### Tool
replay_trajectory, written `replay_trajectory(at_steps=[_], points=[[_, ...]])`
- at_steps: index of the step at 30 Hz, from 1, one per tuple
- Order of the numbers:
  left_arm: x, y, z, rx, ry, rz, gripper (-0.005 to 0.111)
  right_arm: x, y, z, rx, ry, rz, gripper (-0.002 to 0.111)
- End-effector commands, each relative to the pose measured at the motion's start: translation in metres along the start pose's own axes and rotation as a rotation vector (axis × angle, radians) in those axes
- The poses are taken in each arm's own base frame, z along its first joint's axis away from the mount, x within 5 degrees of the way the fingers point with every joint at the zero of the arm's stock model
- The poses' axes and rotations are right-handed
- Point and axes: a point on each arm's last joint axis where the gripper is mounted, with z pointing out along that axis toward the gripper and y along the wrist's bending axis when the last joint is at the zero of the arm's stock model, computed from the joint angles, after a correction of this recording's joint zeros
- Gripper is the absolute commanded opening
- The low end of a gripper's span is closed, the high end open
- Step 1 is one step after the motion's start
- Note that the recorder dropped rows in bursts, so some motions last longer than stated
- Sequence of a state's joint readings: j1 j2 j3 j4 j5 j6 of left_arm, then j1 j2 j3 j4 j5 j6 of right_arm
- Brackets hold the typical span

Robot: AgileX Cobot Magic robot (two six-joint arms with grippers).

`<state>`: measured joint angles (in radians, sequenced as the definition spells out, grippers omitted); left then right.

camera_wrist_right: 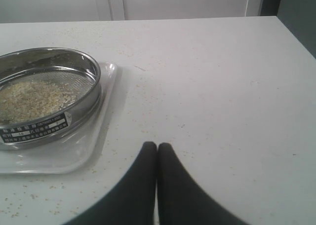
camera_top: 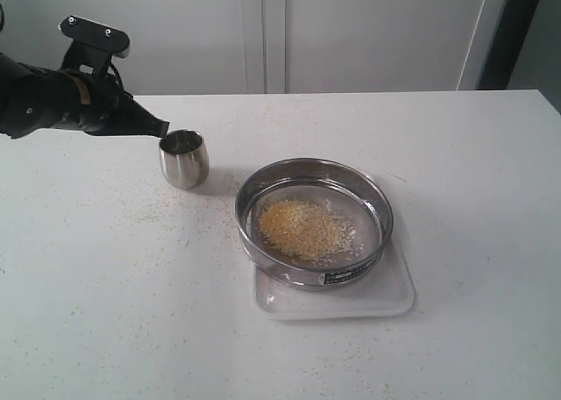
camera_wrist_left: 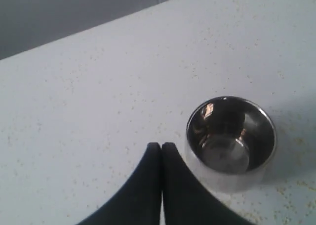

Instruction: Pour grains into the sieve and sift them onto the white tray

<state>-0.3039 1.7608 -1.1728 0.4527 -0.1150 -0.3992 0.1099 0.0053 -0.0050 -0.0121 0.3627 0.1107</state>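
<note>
Left gripper (camera_wrist_left: 161, 148): black fingers pressed together on nothing, tips just beside the rim of the cup; I cannot tell whether they touch it.
Small polished steel cup (camera_top: 184, 159): upright on the white table (camera_top: 456, 154), empty inside, well apart from the sieve.
Wide round shallow steel sieve (camera_top: 298, 273): sits on the tray, overhanging its far edge a little.
Loose yellow and whitish grains (camera_top: 302, 227): heaped on the mesh, off-centre toward the cup side; stray specks dot the table.
Label (camera_wrist_right: 34, 128): dark strip with pale fields on the sieve wall; the writing is too small to read.
Flat white plastic tray (camera_top: 386, 299): under the sieve, its near rounded corners bare.
Right gripper (camera_wrist_right: 157, 148): black fingers together, empty, over bare table and apart from the tray.
Handling, as I judge it: the sieve is stiff and probably fairly light, with a smooth, slippery wall. Pinch the upright rim from above, clear of the label, and keep it level, since the grains shift freely. The light tray may slide during shaking.
</note>
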Motion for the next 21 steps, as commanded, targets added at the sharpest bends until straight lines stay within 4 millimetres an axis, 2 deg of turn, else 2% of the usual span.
replay_trajectory(at_steps=[1,7,11,18,21], points=[[0.009,0.006,-0.013,-0.054,0.144,-0.057,0.000,0.000,-0.001,0.000,0.009,-0.013,0.003,0.000],[0.025,0.014,-0.034,-0.141,0.408,-0.069,0.000,0.000,-0.001,0.000,0.009,-0.013,0.003,0.000],[0.032,0.014,-0.044,-0.143,0.521,-0.073,0.000,0.000,-0.001,0.000,0.009,-0.013,0.003,0.000],[0.042,-0.005,-0.060,0.104,0.694,0.003,0.000,0.000,-0.001,0.000,0.009,-0.013,0.003,0.000],[0.042,-0.008,-0.068,0.143,0.733,0.007,0.000,0.000,-0.001,0.000,0.009,-0.013,0.003,0.000]])
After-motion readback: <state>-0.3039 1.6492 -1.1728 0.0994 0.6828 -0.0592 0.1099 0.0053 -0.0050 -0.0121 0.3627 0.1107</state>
